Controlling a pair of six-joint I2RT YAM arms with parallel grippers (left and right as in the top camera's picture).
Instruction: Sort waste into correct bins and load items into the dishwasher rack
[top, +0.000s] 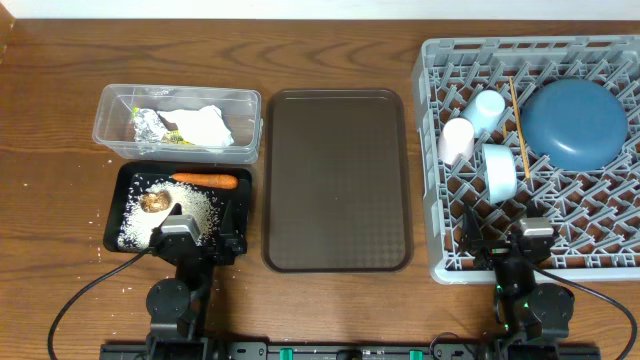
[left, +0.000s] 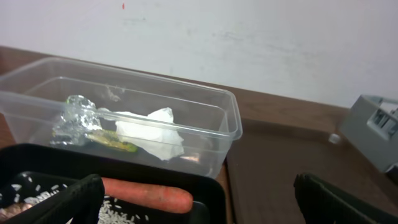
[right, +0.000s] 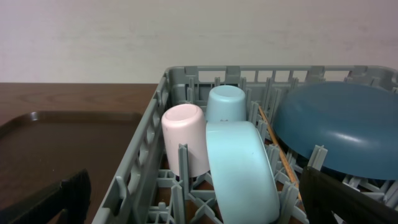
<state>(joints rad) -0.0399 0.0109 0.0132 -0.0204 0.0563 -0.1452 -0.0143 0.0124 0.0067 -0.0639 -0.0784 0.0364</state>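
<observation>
**Waste binned, dishes racked, both grippers empty**

At far left, the clear plastic tub (top: 178, 92) held the silver foil wrapper (top: 147, 124), the yellow-green packet (top: 172, 137) and the crumpled white tissue (top: 205, 126). All three looked light and soft. A pinch anywhere on a fold would probably lift them, though the foil might tear.

Just below, touching the tub, the black tray (top: 243, 190) carried the orange carrot (top: 203, 181), the small brown lump (top: 153, 201) and a spread of white rice (top: 195, 208). The carrot seemed firm and was best taken across its middle. The rice was loose grain that two fingers could hardly pick up, and a few grains lay on the table (top: 60, 150) beside the tray.

The left gripper (top: 193, 240) hung over the tray's near edge, jaws wide apart with nothing between them.

The brown serving tray (top: 335, 180) lay bare in the centre.

In the grey dishwasher rack (top: 430, 150) the pale pink cup (top: 457, 140) and the light blue cup (top: 488, 107) stood upside down. The light blue bowl (top: 499, 170) stood on edge, and the wooden chopsticks (top: 519, 125) lay between it and the dark-blue bowl (top: 575, 122). The dark-blue bowl looked the heaviest and slickest, so the rim was the place to hold it. The chopsticks could easily slip through the lattice.

The right gripper (top: 520, 245) sat at the rack's near wall, spread fully and holding nothing.
</observation>
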